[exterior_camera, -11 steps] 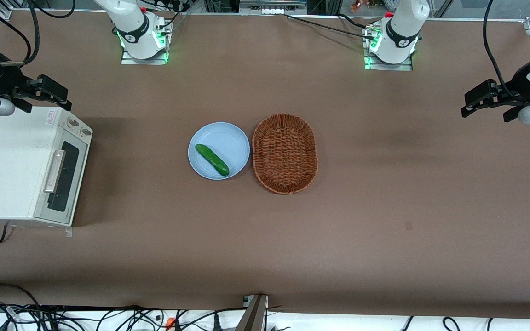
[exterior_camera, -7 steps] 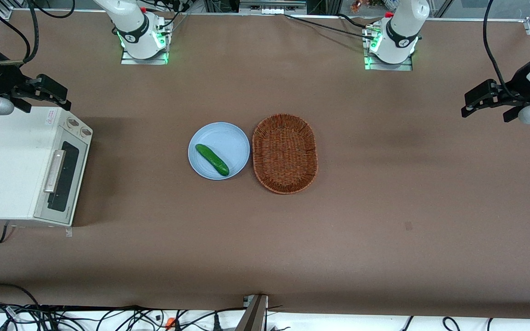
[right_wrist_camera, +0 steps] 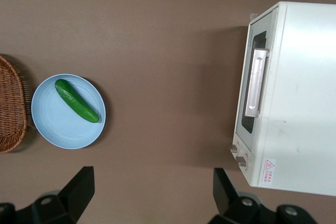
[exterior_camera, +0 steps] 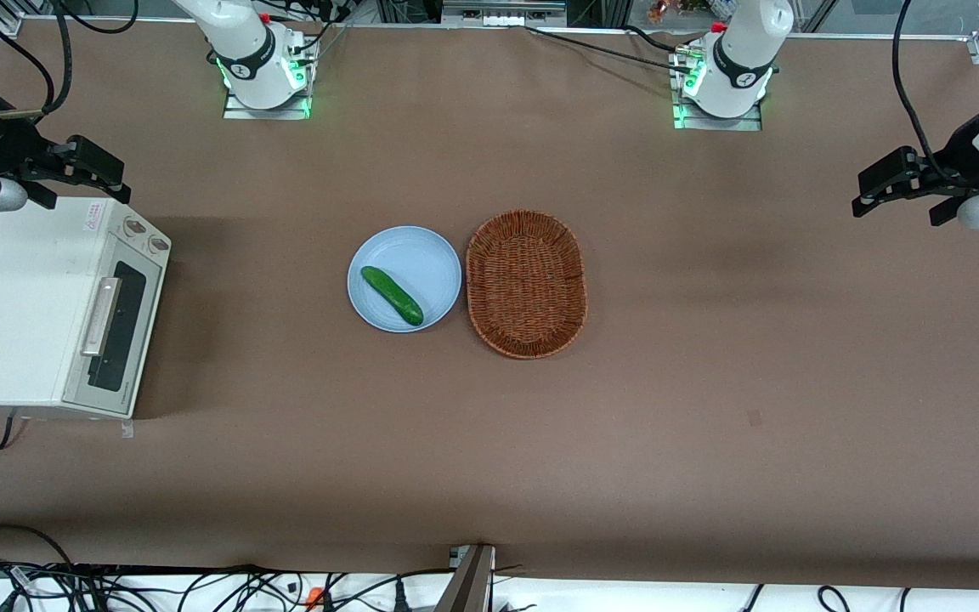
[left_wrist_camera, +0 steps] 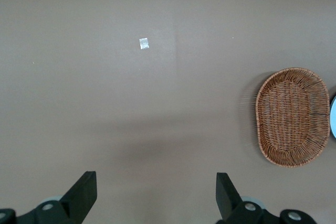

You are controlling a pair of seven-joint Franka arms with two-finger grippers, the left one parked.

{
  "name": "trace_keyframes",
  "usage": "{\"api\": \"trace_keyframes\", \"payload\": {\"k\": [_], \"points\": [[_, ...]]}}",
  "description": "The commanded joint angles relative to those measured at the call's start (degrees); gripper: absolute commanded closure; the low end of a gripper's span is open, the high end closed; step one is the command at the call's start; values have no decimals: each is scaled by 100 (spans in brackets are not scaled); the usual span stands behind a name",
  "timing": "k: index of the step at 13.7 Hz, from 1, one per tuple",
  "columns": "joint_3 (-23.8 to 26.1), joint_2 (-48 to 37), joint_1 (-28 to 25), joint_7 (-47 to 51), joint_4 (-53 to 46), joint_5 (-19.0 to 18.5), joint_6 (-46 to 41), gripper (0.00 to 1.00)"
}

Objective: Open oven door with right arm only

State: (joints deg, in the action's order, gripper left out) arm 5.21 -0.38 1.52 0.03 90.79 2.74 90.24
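The oven [exterior_camera: 31, 306] is a cream-white box at the working arm's end of the table. Its door [exterior_camera: 118, 327] is closed, with a dark window and a silver bar handle [exterior_camera: 101, 316]; two round knobs [exterior_camera: 145, 235] sit beside the door. My right arm's gripper [exterior_camera: 99, 172] hovers open and empty above the table, just farther from the front camera than the oven's knob end. The right wrist view shows the oven [right_wrist_camera: 299, 93], its closed door [right_wrist_camera: 251, 94] and handle [right_wrist_camera: 255, 82], with my gripper [right_wrist_camera: 152, 190] wide open over bare table.
A light blue plate [exterior_camera: 434, 255] holding a green cucumber [exterior_camera: 391, 295] lies mid-table, with a wicker basket [exterior_camera: 526, 283] beside it. Both also show in the right wrist view: plate [right_wrist_camera: 52, 124], basket [right_wrist_camera: 10, 106]. Cables run along the table's near edge.
My gripper has stayed in place, near the oven's top corner. The oven door stays closed.
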Motion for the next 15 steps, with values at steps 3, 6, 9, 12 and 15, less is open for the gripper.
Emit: {"api": "trace_keyframes", "payload": {"k": [3,6,9,12,15], "points": [[77,-6,85,-99,-61,-89,-121,0],[77,-6,85,-99,-61,-107,-138,0],[77,-6,85,-99,-61,-116,-147,0],[77,2,85,-99,-52,-116,-130,0],[77,98,85,-240,-8,-247,-34,2]]}}
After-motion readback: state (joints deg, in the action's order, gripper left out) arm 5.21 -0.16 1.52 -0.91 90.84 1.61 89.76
